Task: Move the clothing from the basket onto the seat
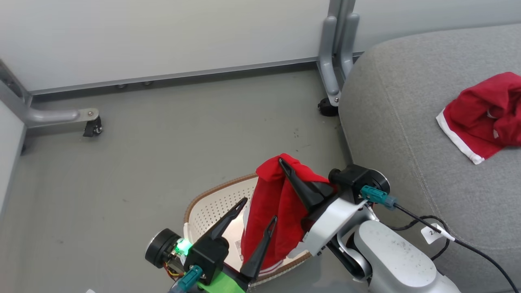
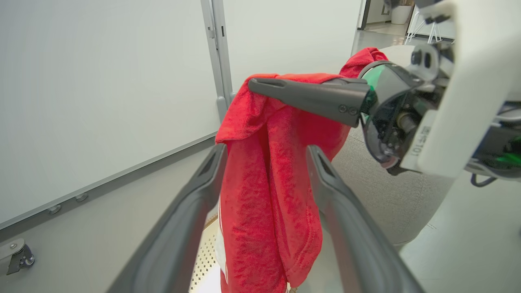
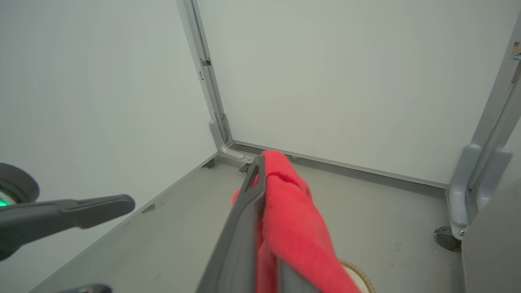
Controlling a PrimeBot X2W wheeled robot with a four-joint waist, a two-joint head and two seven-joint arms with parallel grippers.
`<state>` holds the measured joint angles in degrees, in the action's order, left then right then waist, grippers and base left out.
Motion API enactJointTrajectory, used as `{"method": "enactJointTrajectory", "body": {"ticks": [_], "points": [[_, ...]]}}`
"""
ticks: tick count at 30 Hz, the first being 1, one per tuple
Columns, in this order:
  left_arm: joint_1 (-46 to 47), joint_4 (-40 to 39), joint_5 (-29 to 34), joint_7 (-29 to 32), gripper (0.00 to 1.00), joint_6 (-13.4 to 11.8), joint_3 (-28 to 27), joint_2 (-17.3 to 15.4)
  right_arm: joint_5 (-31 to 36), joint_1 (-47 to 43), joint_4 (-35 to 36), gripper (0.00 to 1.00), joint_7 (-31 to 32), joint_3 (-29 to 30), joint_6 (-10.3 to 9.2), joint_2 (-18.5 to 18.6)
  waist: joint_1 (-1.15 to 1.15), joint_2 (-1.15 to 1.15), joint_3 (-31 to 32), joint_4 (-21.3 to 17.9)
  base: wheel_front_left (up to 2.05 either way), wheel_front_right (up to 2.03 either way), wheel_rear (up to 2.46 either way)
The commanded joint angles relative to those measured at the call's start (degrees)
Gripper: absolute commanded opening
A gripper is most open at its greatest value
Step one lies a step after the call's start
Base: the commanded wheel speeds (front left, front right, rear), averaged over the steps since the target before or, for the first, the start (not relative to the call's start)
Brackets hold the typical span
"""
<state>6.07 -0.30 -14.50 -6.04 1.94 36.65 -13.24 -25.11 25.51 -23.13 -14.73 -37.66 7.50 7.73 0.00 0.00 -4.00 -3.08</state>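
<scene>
Nearest, the left gripper [image 1: 259, 209] stands wide open and holds nothing; the red garment [image 1: 266, 215] hangs just beyond its fingers, over the basket [image 1: 205, 213]. The right gripper [image 1: 281, 162], raised with fingers pointing up and away, is closed on the top fold of this garment. So I judge the task half done: this piece must go to the seat [image 1: 407, 122] at the right, where the other garment [image 1: 476, 118] already lies

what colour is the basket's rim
The cream-white perforated plastic basket's rim is brown with a woven look; the head view shows it best.
</scene>
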Motion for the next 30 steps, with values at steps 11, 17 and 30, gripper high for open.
{"method": "enactJointTrajectory", "body": {"ticks": [11, 17, 30], "points": [[2.14, 0.04, 0.6, -0.36, 1.0, -0.63, -0.4, -0.71, 1.03, 0.68, 1.02, 0.0, -0.39, 2.4, -0.02, -0.34, 0.0, 0.0, -3.9, -11.62, 0.0, 0.0, 0.0], [3.46, -0.61, 1.09, -0.13, 1.0, -0.8, -0.49, -1.31, 1.78, 0.51, 1.58, 0.0, -0.51, 4.84, -0.02, -0.38, 0.0, 0.0, -6.12, -16.4, 0.0, 0.0, 0.0], [7.77, -4.5, 3.01, 2.34, 1.0, -0.16, -0.57, -3.84, 5.46, 3.17, 6.05, 0.0, -0.52, 17.62, -0.02, 0.06, 0.0, 0.0, -14.68, -22.31, 0.0, 0.0, 0.0]]}}
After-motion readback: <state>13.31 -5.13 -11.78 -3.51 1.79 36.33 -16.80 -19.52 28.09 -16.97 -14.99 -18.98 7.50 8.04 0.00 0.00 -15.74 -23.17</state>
